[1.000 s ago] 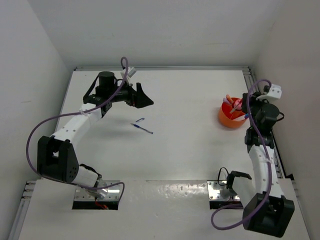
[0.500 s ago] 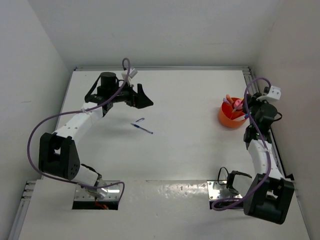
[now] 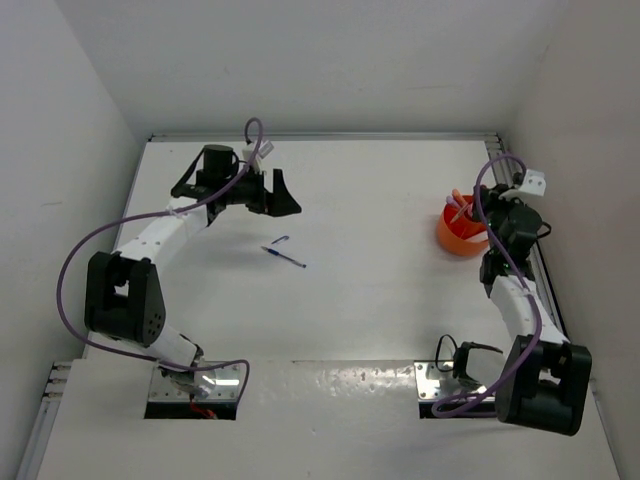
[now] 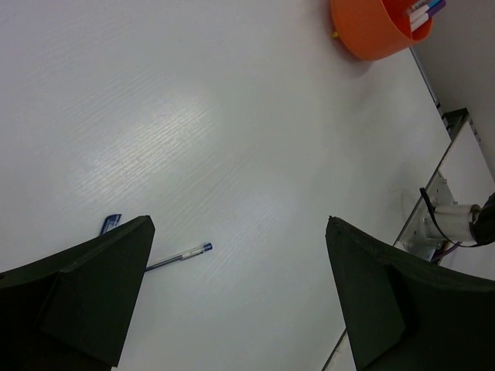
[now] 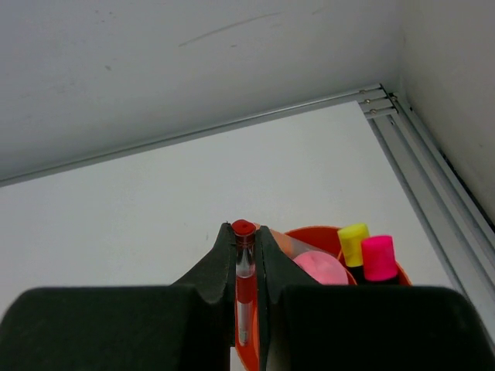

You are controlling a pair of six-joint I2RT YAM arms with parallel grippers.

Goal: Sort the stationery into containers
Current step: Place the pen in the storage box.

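Observation:
The orange bowl (image 3: 460, 236) stands at the right side of the table, with several markers and pens upright in it. My right gripper (image 5: 244, 232) is shut on a red pen (image 5: 245, 267), holding it upright at the bowl's near rim (image 5: 309, 230). Beside it in the bowl are a yellow marker (image 5: 354, 241), a pink marker (image 5: 377, 256) and a pink-capped bottle (image 5: 321, 268). A blue pen (image 3: 285, 257) lies on the table left of centre. My left gripper (image 3: 283, 194) hovers open just beyond it, nothing between its fingers. In the left wrist view the blue pen (image 4: 179, 256) lies by the left finger.
A small blue cap piece (image 3: 279, 240) lies just beyond the blue pen, also seen as the cap (image 4: 110, 223). White walls close in the table at the back and both sides. A metal rail (image 3: 495, 150) runs along the right edge behind the bowl.
The right arm has swung its elbow outward and shifted its wrist a little left above the bowl, still holding the red pen. The left gripper has sunk slightly toward the table.

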